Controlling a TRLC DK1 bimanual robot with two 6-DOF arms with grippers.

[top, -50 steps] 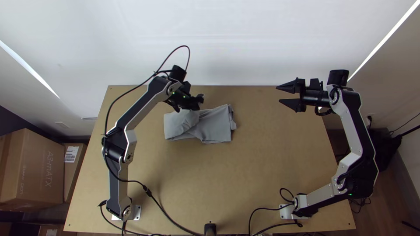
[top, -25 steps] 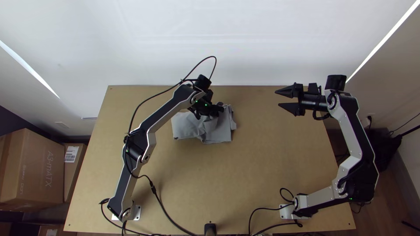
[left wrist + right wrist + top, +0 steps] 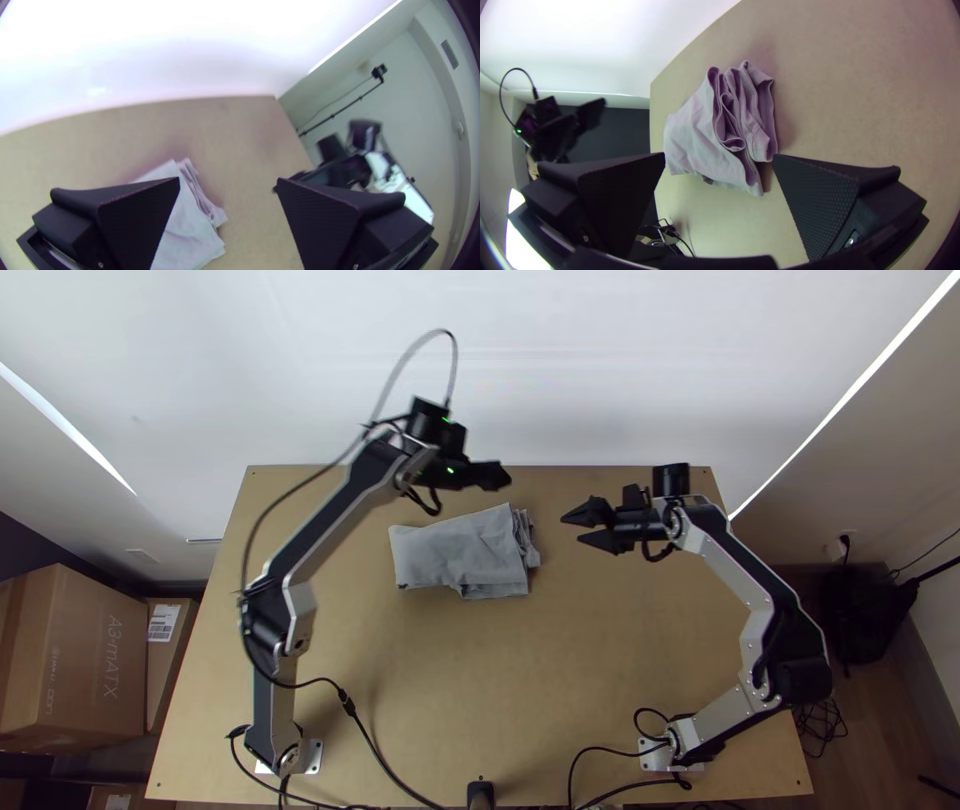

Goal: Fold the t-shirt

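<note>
Pointing rightward, left tool (image 3: 503, 476) spread

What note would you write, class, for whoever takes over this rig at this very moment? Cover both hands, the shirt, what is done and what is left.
Left hand: open and empty, raised beyond the shirt.
Right hand: open and empty, pointing at the shirt's layered end.
Shirt: on the far half of the table, folded into a small, roughly oblong bundle.
Done: several layers folded together.
Left: the layered end is uneven and a bit rumpled; it probably wants straightening, perhaps one more fold.
</note>
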